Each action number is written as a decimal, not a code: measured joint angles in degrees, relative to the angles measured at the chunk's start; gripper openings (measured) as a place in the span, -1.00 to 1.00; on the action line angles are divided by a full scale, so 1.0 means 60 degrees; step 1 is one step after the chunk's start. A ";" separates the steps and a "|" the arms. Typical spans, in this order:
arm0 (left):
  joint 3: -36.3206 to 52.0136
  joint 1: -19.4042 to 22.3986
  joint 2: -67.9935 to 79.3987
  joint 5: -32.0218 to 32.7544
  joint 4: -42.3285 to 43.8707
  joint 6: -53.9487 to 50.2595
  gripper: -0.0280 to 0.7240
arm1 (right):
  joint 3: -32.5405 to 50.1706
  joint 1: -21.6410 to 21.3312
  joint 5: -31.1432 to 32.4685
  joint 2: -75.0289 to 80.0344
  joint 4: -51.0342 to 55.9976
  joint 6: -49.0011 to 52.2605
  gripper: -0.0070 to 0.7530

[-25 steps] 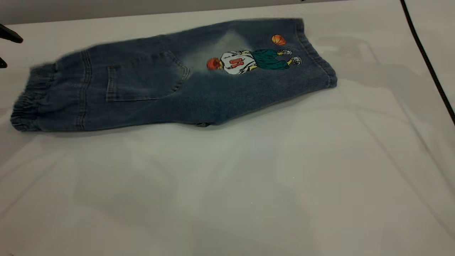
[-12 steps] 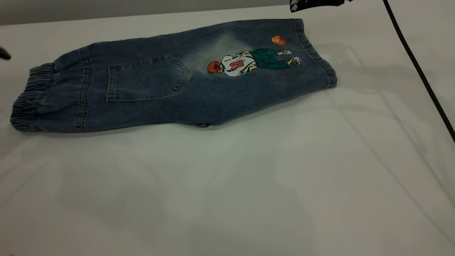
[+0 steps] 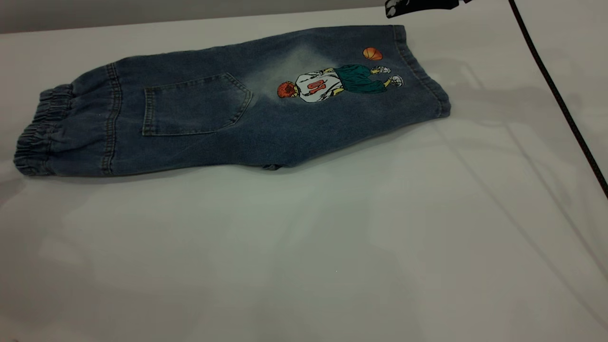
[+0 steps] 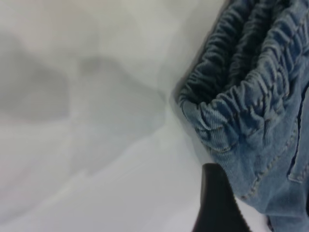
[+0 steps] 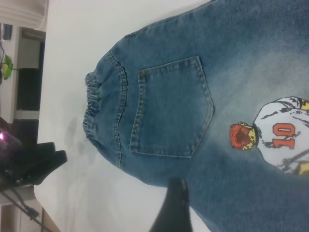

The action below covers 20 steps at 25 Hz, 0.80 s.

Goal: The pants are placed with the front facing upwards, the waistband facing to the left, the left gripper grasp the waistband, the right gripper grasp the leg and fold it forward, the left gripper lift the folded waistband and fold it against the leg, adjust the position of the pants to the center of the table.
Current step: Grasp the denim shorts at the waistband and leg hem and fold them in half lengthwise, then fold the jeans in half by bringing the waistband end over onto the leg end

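Note:
The pants (image 3: pixel 228 109) lie flat on the white table (image 3: pixel 304 247), folded lengthwise, with the patch pocket and the basketball-player print facing up. The waistband (image 3: pixel 35 137) points left and the leg (image 3: pixel 408 71) with its hem cuff points right. My left gripper is off the exterior view's left edge; one black finger (image 4: pixel 217 205) shows beside the gathered waistband (image 4: pixel 241 72), touching nothing. My right gripper (image 3: pixel 399 6) hangs at the far edge above the leg's hem. A single finger (image 5: pixel 174 208) shows over the pants' edge, with nothing held.
A thin black cable (image 3: pixel 560 99) runs down the right side of the table. In the right wrist view the left arm's dark body (image 5: pixel 34 166) sits past the waistband. Bare table surface stretches in front of the pants.
The left gripper's tip, at the far left edge a second ago, has drawn out of the exterior view. The right gripper has come in at the top edge. The pants have settled still.

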 joint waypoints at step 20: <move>-0.1323 -0.0036 0.1489 0.0807 0.0839 0.0351 0.66 | 0.0000 0.0000 -0.0077 0.0051 0.0018 -0.0174 0.53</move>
